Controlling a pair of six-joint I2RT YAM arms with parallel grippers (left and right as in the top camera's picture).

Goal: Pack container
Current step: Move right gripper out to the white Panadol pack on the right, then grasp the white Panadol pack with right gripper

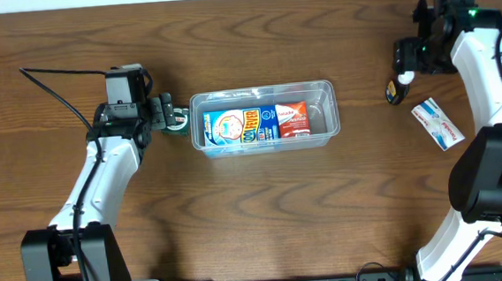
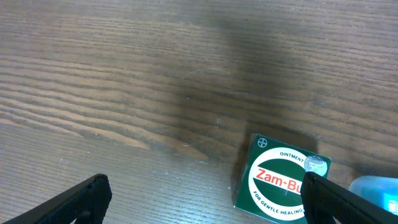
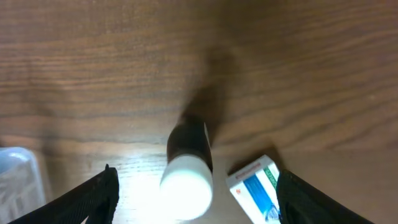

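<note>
The clear plastic container (image 1: pixel 262 90) sits mid-table and holds a blue packet (image 1: pixel 232 127) and a red-and-white packet (image 1: pixel 292 119). My left gripper (image 1: pixel 171 113) is open just left of the container. In the left wrist view its fingers (image 2: pixel 205 202) are spread, with a green Zam-Buk box (image 2: pixel 278 180) by the right finger. My right gripper (image 1: pixel 403 63) is open above a small black tube with a white cap (image 1: pixel 393 91). In the right wrist view the tube (image 3: pixel 188 171) lies between the open fingers (image 3: pixel 199 199).
A white-and-blue packet (image 1: pixel 437 123) lies on the wood at the right, also in the right wrist view (image 3: pixel 255 186). The container's corner shows at the left edge of the right wrist view (image 3: pixel 17 180), and a blue bit shows at the right of the left wrist view (image 2: pixel 376 190).
</note>
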